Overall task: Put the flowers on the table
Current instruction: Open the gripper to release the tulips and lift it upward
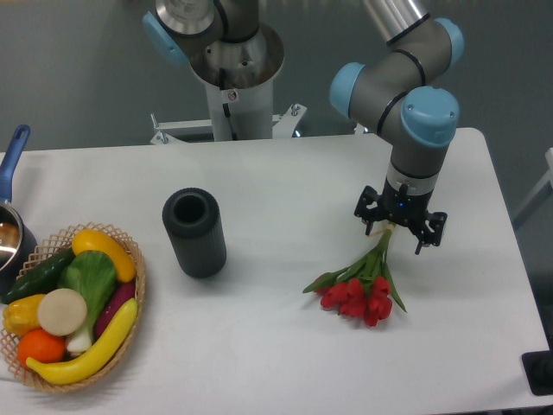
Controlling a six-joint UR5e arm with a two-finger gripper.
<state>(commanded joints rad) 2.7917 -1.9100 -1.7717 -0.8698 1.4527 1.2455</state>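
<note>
We see bright, even light from overhead; the table (285, 173) reads almost flat white, with mild glare; shadows stay soft and short beneath the dark cylinder (194, 232) and the flowers (363, 290); slight softness overall, no obvious edge distortion.

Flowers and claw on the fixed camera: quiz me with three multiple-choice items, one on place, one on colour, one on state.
1. Where do the flowers lie?
A. in the wicker basket
B. on the table, right of the dark cylinder
C. inside the cylinder

2. What colour are the blooms?
A. yellow
B. white
C. red

3. Where is the claw?
A. at the stem ends
B. over the basket
C. out of view

Answers: 1 B, the blooms rest on the white top. 2 C, red heads on green stems. 3 A, its fingers straddle the stems.
</note>
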